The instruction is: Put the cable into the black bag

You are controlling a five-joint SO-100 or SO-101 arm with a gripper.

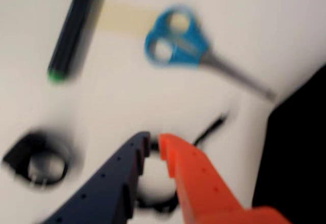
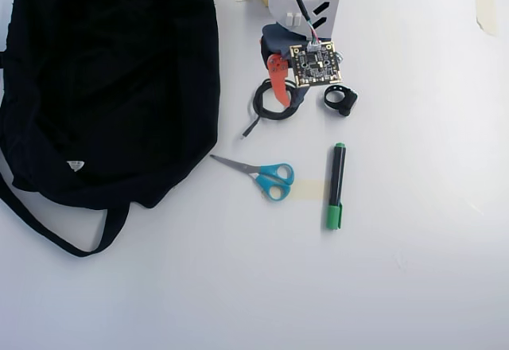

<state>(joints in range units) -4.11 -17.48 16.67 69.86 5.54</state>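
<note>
The cable (image 2: 266, 111) is a thin black cord in a small loose coil on the white table, just right of the black bag (image 2: 111, 79). Its straight plug end points toward the scissors. In the blurred wrist view the plug end of the cable (image 1: 211, 127) shows above the orange finger, and part of the coil lies under the fingers. My gripper (image 1: 154, 143) has a dark blue and an orange finger, with tips almost together and nothing between them. From overhead the gripper (image 2: 288, 103) hangs over the coil. The black bag (image 1: 300, 152) fills the wrist view's right edge.
Blue-handled scissors (image 2: 270, 176) and a black marker with green ends (image 2: 336, 187) lie below the cable in the overhead view. A small thick black ring strap (image 2: 340, 98) sits right of the gripper. The bag's long strap (image 2: 48, 227) loops out at the lower left.
</note>
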